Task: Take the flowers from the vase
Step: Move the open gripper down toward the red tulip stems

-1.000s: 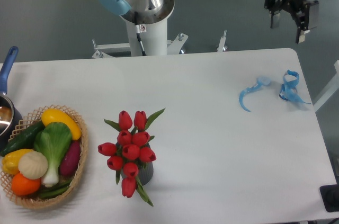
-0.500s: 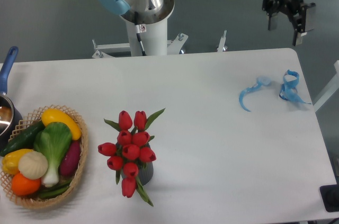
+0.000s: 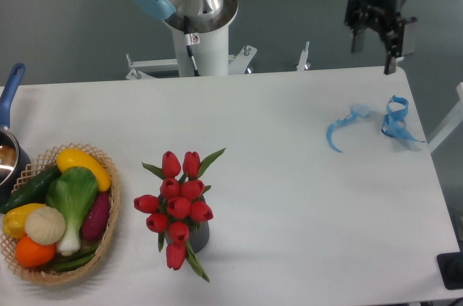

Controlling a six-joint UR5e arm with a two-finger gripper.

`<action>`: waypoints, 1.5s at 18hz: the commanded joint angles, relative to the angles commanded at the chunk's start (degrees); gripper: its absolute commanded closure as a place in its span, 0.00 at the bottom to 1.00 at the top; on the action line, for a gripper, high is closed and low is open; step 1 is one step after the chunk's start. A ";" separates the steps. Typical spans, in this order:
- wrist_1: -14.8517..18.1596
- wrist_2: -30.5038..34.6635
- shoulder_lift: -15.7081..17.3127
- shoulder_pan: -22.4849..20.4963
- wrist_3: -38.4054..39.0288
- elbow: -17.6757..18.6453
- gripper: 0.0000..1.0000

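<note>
The gripper (image 3: 375, 51) hangs at the upper right of the frame, right over the back edge of the table (image 3: 289, 190), and its 2 fingers stand spread apart with nothing between them, so it is released and empty. Down at the lower left of centre sit the flowers (image 3: 177, 201), a tight bunch of red tulip buds with green leaves poking out, standing in the vase (image 3: 199, 235), of which only a dark grey sliver shows under the blooms. Nothing has been lifted yet; the bunch is fully seated.

Here is the relation that matters: the flowers lie well apart from the gripper, down and to the left across the frame, with most of the tabletop between them. There is only 1 arm, so it has the whole diagonal to cover. Seen from above, the bunch runs roughly top to bottom in the frame, from the 2 upper buds to the lowest bud and the leaf tip below it, and it spreads wider than the vase beneath.

My read is that the approach has barely begun. The grasp will probably want the fingers set across that long axis, closing on the cluster or the stems above the mouth.

Off to the side, a wicker basket (image 3: 107, 228) of vegetables sits near the flowers at far left, and blue ribbon scraps (image 3: 394, 119) lie at right, just below the gripper.
</note>
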State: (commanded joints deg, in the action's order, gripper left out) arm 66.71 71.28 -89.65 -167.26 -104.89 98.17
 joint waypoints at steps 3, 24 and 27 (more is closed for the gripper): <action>-0.17 -2.88 -0.62 2.11 6.96 0.70 0.00; -16.44 -32.67 -7.90 10.55 23.68 8.70 0.00; -16.26 -37.78 -9.67 11.17 23.68 9.40 0.00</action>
State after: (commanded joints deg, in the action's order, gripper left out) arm 50.45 33.50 -99.31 -156.09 -81.21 107.57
